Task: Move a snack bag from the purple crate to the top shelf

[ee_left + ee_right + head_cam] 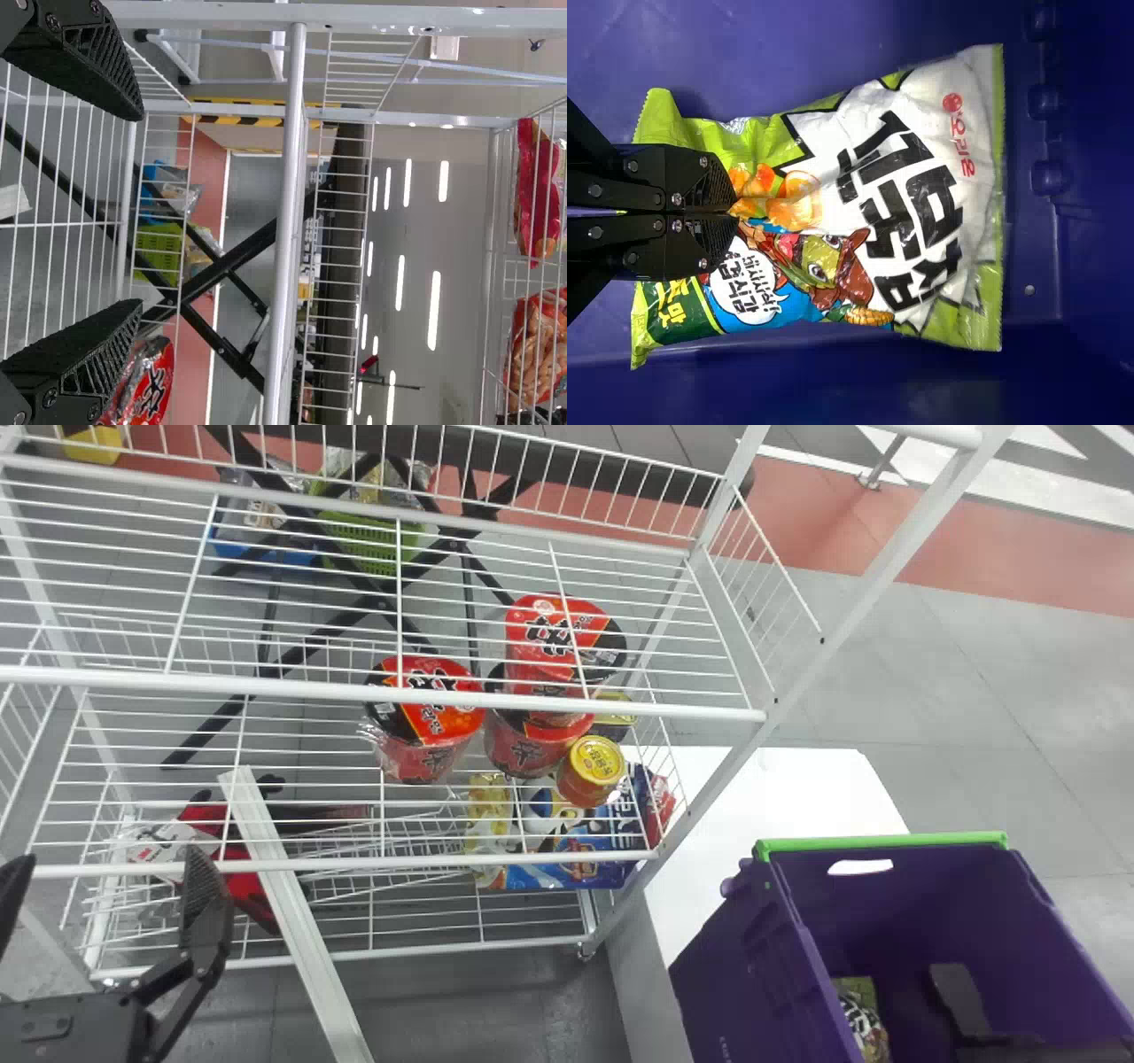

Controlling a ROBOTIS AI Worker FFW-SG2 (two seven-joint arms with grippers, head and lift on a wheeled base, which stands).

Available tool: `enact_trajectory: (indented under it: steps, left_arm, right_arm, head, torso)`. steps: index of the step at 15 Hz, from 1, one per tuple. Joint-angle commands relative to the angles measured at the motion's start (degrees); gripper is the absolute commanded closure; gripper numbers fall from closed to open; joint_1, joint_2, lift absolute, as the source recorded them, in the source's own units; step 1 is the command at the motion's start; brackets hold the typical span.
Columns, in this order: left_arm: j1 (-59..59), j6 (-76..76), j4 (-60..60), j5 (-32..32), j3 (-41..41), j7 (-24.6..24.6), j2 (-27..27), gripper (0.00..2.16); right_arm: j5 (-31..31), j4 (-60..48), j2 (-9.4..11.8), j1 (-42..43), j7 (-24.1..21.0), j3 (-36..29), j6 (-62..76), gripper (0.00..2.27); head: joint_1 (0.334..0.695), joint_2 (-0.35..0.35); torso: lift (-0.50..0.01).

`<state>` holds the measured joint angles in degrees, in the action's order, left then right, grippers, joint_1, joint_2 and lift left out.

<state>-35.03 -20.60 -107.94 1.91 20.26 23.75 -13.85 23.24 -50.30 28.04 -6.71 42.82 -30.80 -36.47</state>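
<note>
While the left claw hangs by the rack, fingers apart, the right claw has its fingers together over the bag in the crate, near right.

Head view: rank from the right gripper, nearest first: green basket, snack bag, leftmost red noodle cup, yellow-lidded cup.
From the right gripper:
1. Snack bag, in the purple crate.
2. Yellow-lidded cup, on the rack, left of the crate.
3. Leftmost red noodle cup, farther left.
4. Green basket, beyond the rack.
</note>
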Motion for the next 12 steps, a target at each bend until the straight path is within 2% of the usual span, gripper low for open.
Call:
enact_trajectory:
  steps: [1,12]
  left_arm:
    - [-0.1,0.0,0.1,-0.2,0.1,0.2,0.1,0.06]
    - [0.1,-0.7,0.8,-0.9,-0.1,0.2,0.3,0.06]
  right_arm:
    - [-0.7,-1.4,-1.0,-0.7,0.2,-1.7,0.3,1.72]
    - [-2.3,-4.2,-3.1,-2.1,0.9,-2.9,0.6,1.72]
  head:
    - [0.695,-0.35]
    - [0.695,-0.35]
  torso:
    - [-0.435]
    - [-0.391]
